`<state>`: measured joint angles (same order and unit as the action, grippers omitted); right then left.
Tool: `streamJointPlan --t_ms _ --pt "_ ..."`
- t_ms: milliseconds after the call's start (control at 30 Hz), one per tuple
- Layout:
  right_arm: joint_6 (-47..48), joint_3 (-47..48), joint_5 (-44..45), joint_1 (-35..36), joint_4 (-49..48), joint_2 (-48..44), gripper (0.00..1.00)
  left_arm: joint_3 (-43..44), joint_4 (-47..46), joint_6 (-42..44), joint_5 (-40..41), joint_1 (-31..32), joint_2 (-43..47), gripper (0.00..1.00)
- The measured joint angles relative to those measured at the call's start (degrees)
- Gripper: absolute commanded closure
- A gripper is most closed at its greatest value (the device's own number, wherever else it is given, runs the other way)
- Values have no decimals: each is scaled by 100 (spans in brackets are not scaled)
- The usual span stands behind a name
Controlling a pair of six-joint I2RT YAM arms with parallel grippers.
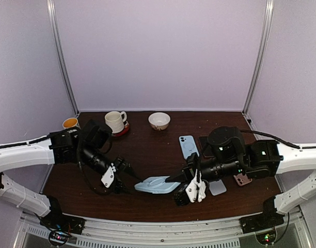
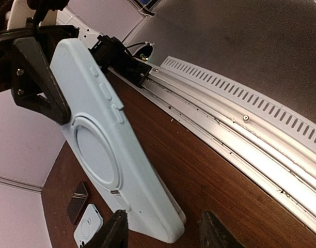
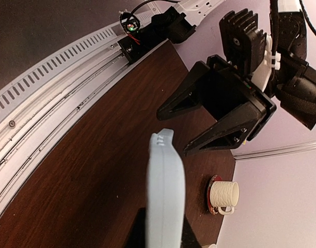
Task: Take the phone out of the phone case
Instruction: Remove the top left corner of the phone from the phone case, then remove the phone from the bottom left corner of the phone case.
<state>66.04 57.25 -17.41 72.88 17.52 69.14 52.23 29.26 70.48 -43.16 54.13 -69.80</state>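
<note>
Top external; right gripper (image 1: 173, 182) clamps phone case (image 1: 153, 185) (light-blue)

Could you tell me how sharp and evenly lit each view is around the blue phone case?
Top external: even, soft light; phone case small but clear; front rail bowed by the lens. Left wrist: case sharp, glare on the rail. Right wrist: case seen edge-on; left gripper dark, detail lost.

Soft, even light from above fills the pale walls (image 1: 158, 51). The dark desk (image 1: 163, 155) carries faint shadows. Wrist views curve the metal rail (image 2: 235, 132), which glints; the near phone case (image 3: 166, 206) looks slightly soft.
</note>
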Motion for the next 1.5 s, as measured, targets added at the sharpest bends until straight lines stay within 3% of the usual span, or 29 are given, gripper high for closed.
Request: streamJointPlan --t_ms 233,333,867,1500 --pt "-555 -887 278 0 -638 -505 100 -203 -404 -284 280 0 282 38" --pt "-787 -1272 426 0 -905 -717 100 -304 -590 -595 402 0 400 27" --pt "-1377 -2273 732 0 -1945 -1836 100 -1189 -2608 -3008 785 0 1113 27" --pt "-1989 -2629 560 0 -2559 -2653 100 -1349 -3257 -3633 732 0 1526 34"
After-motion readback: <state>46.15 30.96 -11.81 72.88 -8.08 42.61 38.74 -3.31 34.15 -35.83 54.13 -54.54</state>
